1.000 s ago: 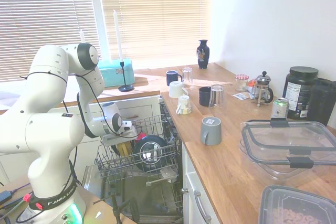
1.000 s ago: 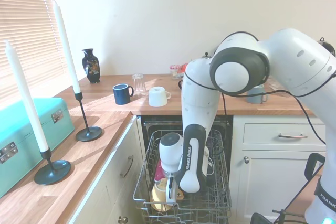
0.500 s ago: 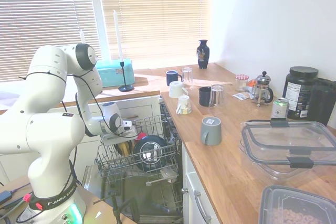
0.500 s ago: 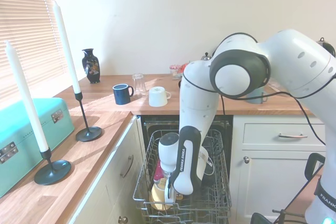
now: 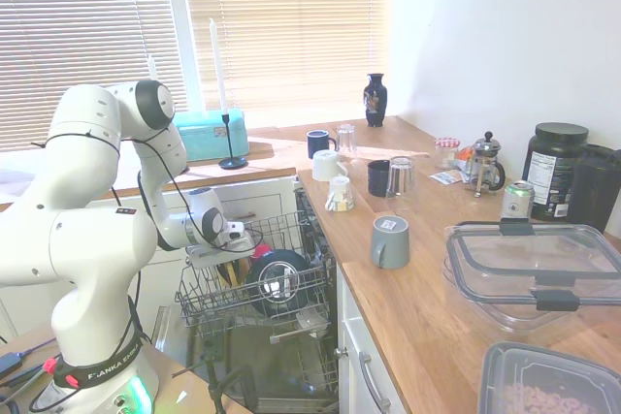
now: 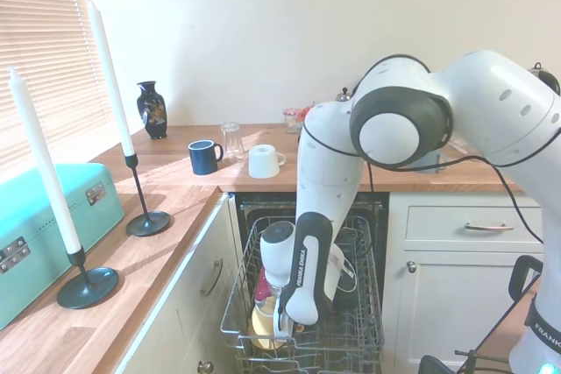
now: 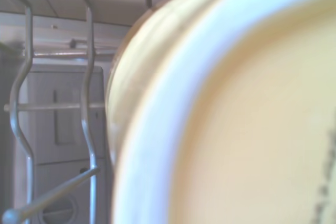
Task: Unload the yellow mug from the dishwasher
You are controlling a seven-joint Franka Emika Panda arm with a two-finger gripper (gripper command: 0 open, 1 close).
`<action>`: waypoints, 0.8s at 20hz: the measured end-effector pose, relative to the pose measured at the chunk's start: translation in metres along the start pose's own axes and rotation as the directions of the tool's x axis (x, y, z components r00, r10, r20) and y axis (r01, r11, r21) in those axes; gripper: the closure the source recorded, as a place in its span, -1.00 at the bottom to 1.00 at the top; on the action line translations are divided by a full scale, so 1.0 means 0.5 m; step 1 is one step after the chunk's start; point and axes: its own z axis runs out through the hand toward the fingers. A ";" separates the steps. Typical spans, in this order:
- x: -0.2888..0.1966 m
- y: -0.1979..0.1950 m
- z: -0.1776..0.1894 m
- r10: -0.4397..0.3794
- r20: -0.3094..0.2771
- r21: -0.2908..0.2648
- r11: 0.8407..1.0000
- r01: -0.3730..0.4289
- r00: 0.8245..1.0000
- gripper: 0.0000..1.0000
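The gripper point(image 6: 279, 328) is down in the dishwasher point(image 6: 302, 339) rack right at the yellow mug point(image 6: 262, 321), presumably to grab it; whether its fingers have closed I can't tell

Yellow mug point(image 6: 263, 323): mustard yellow, pale cream base in the wrist view. Dishwasher point(image 5: 254, 290) rack: grey wire. Arm: white with dark joints. Counter point(image 5: 427, 288): warm wood. Box point(image 6: 35, 225): turquoise. Candles point(image 6: 107, 76): white. Vase point(image 5: 375, 99): dark blue.
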 end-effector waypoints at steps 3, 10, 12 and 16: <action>0.000 -0.003 -0.001 -0.003 0.004 -0.005 1.000 0.003 1.000 1.00; 0.005 -0.013 -0.029 0.010 0.004 -0.025 1.000 -0.010 1.000 1.00; 0.004 -0.019 -0.059 0.020 0.002 -0.027 0.999 -0.020 1.000 1.00; 0.001 -0.030 -0.151 0.052 -0.010 -0.022 0.998 -0.053 0.999 1.00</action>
